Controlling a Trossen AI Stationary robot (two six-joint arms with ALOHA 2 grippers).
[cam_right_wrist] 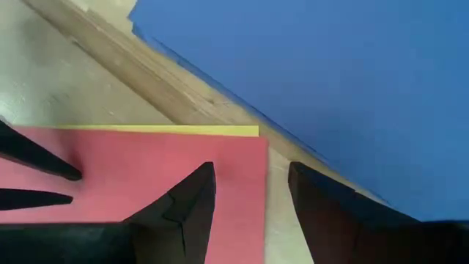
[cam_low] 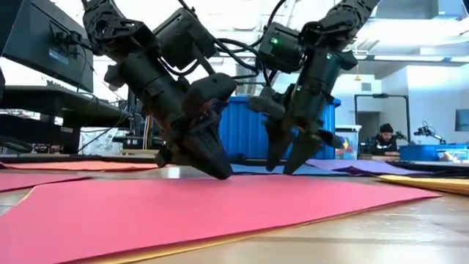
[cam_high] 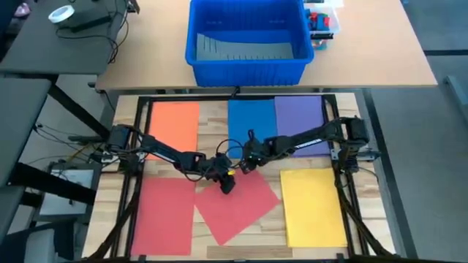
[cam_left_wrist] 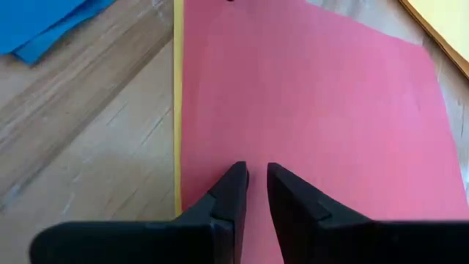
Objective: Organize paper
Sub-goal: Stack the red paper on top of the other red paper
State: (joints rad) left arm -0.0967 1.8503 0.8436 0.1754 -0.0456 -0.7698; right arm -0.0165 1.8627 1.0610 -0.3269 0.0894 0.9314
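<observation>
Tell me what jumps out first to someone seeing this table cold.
Both grippers meet at the table's middle over a skewed red sheet with a yellow sheet peeking from beneath: the left gripper nearly shut on its surface, the right gripper open at its corner. Coloured sheets ring them; a blue bin sits behind.

text: none legible | labels: none | numbers: none | signs: none

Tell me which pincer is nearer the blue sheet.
Right. The right pincer hangs open just off the blue sheet, at the tilted red sheet's corner. The left pincer sits farther away, tips down on the red sheet.
</observation>
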